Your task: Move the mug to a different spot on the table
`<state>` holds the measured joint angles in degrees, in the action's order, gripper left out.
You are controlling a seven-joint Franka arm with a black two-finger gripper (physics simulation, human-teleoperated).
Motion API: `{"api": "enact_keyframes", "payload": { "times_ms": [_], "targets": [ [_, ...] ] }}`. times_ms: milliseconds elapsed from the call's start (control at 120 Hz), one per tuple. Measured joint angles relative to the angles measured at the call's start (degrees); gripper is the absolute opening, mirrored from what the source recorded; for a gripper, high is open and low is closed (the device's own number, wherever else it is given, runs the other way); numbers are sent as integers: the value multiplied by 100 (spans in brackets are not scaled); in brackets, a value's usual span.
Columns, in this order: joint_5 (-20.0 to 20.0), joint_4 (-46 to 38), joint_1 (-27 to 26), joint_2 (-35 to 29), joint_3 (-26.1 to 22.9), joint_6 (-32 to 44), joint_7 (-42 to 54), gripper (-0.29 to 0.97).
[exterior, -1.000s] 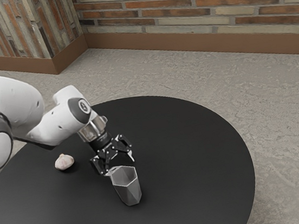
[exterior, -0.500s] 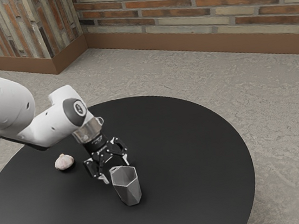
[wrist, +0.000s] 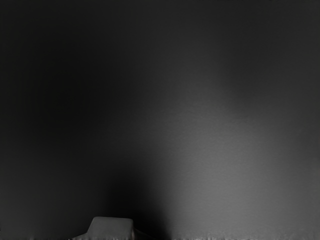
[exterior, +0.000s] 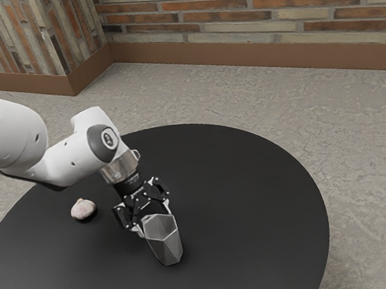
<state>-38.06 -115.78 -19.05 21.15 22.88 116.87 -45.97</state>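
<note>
A grey faceted mug [exterior: 164,240] stands upright on the round black table [exterior: 256,200], toward its front. My black gripper [exterior: 146,217] hangs just behind the mug's rim, on the side toward the exterior view's left, tilted down at it. Its fingers are spread and open, and nothing is held between them. Whether a fingertip touches the rim I cannot tell. In the wrist view a grey piece of the mug [wrist: 111,227] shows just under my hand, against the dark table top [wrist: 200,125].
A pale garlic bulb [exterior: 82,209] lies on the table toward the exterior view's left of the gripper. The table's curved edge [exterior: 322,241] runs well off to the right of the mug, and its front is out of view. Brick walls stand far behind.
One second ago my gripper stood over the mug's rim. It drew back toward the exterior view's left, then came partway back toward the mug. The mug has stayed where it was.
</note>
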Motion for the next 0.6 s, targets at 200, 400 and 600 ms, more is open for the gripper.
{"api": "enact_keyframes", "payload": {
  "times_ms": [200,400,600],
  "targets": [
    [-4,-225,-2,-210,85,-124,-460,68],
    [-30,-523,-148,-451,86,-117,-823,68],
    [-37,-671,-178,-559,92,-92,-1101,68]
  ]
}}
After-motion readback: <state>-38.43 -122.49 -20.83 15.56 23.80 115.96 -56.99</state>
